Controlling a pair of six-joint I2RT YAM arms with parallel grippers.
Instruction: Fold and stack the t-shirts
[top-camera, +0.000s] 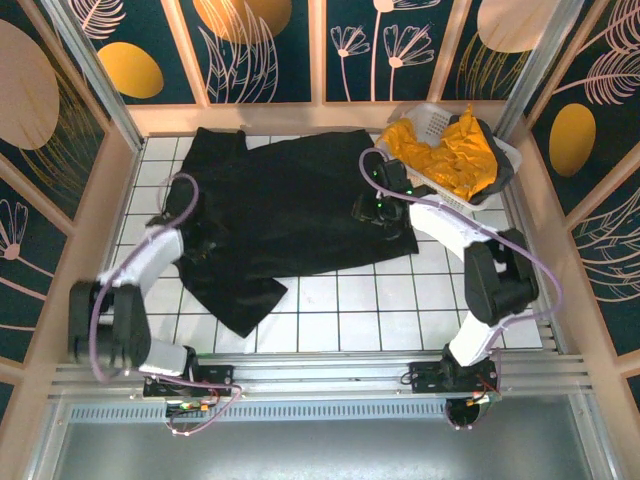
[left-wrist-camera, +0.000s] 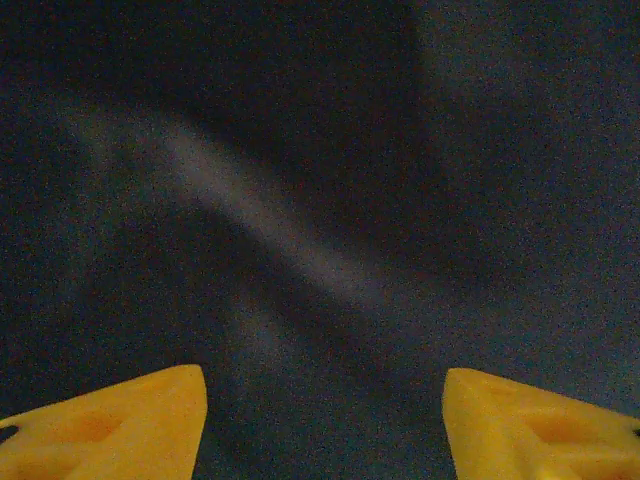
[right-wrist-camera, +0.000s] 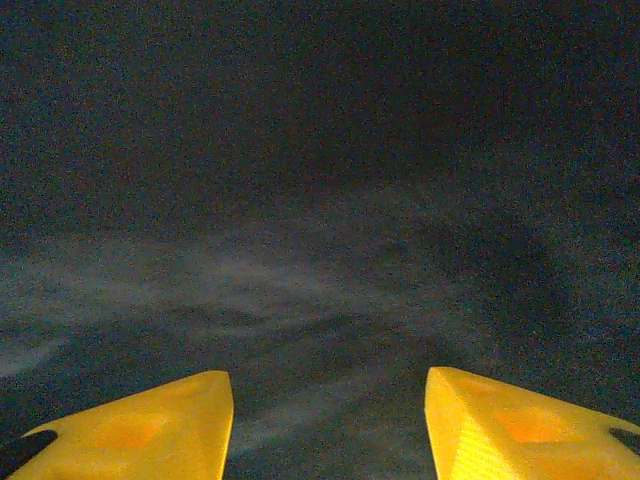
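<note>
My left gripper (top-camera: 203, 240) and right gripper (top-camera: 375, 210) hang with fingers apart over the spread black t-shirt (top-camera: 290, 200), each near one side edge, with bare table (top-camera: 350, 310) toward my bases. Just beyond the right gripper, the basket (top-camera: 428, 118) holds crumpled mustard-yellow t-shirts (top-camera: 450, 155), perhaps two.

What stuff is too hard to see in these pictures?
- Top view: how many mustard-yellow shirts lie in the basket; they are bunched together.
- Wrist views: which part of the black t-shirt lies below; too close, dark, blurred.
- Top view: any label on it; too small.
</note>
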